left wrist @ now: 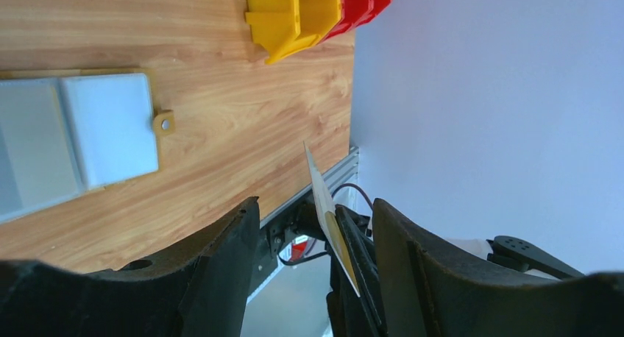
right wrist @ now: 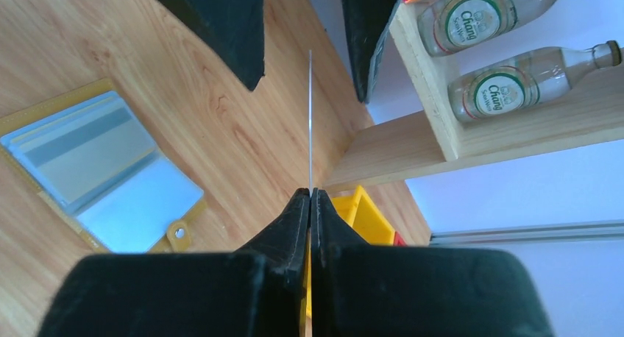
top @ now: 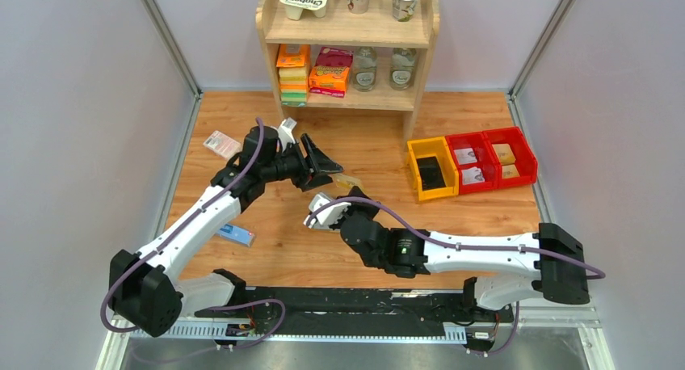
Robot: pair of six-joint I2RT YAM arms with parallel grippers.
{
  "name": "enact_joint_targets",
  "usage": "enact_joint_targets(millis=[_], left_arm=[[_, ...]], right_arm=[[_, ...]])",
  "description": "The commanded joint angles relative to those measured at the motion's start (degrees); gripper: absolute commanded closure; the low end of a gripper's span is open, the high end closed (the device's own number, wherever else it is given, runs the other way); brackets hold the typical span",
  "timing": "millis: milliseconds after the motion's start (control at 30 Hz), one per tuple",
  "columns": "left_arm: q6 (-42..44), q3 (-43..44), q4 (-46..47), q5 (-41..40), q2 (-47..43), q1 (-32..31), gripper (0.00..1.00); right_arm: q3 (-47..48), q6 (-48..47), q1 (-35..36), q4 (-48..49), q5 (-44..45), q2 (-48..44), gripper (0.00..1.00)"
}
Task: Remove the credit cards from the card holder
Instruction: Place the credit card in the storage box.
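Right fingers [right wrist: 300,208] pinched shut, left fingers [top: 321,161] wide. Wood-grain desk [top: 283,253] carries the tan-brown folding leather card holder [right wrist: 103,175], lying open beneath them, grey-blue panels up. Thin pale plastic card [right wrist: 310,116]: edge clamped in right fingers, free end between left fingers. Probably a handover.

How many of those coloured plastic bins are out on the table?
3, side by side on the right: a yellow bin, a red bin next to it, and a second red bin at the far right end. None looks hidden.
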Motion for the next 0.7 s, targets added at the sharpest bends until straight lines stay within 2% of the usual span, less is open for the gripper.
enact_joint_targets(millis=[0,100,167,200,300,333,367,400,467,500,533,600,667], left_arm=[[-2.5,-0.7,3.5,3.0,0.5,0.0,0.34],[-3.1,-1.2,4.7,3.0,0.7,0.1,0.37],[-3.6,-1.4,6.1,3.4,0.9,0.0,0.46],[-3.7,-1.7,6.3,3.3,1.0,0.1,0.56],[-4.0,-2.1,8.7,3.3,1.1,0.1,0.75],[-4.2,-2.4,9.2,3.4,1.2,0.1,0.88],[-4.6,-2.7,11.1,3.4,1.1,0.1,0.94],[-5.0,-3.4,12.1,3.4,1.0,0.0,1.00],[-5.1,-4.0,13.6,3.4,0.8,0.1,1.00],[-4.7,-4.2,16.2,3.4,0.7,0.1,1.00],[-4.5,-4.4,16.5,3.2,0.5,0.0,1.00],[-4.2,-5.1,19.0,2.7,0.1,0.0,1.00],[-4.3,-6.1,21.3,1.9,-0.4,0.1,1.00]], right_arm=[[1.4,-5.3,0.7,8.6,4.6,2.1,1.00],[0.7,-7.5,1.0,11.8,5.1,2.7,1.00],[0.6,-7.7,1.2,12.2,5.0,3.1,1.00],[0.5,-7.7,1.3,12.3,5.1,3.2,1.00],[0.1,-7.4,1.2,12.6,5.0,3.5,1.00],[0.1,-6.4,1.2,12.2,4.9,3.5,1.00],[0.1,-5.1,1.2,11.3,4.3,3.3,1.00],[0.1,-3.3,1.1,10.1,3.1,2.6,1.00],[0.2,0.5,1.1,8.1,1.5,1.5,0.98],[0.4,3.0,1.0,6.5,0.5,0.9,0.93],[0.7,5.3,0.8,5.1,-0.5,0.3,0.84],[0.9,10.4,0.6,1.9,-3.0,-1.1,0.56],[0.4,16.8,0.2,1.0,-4.5,-2.8,0.37]])
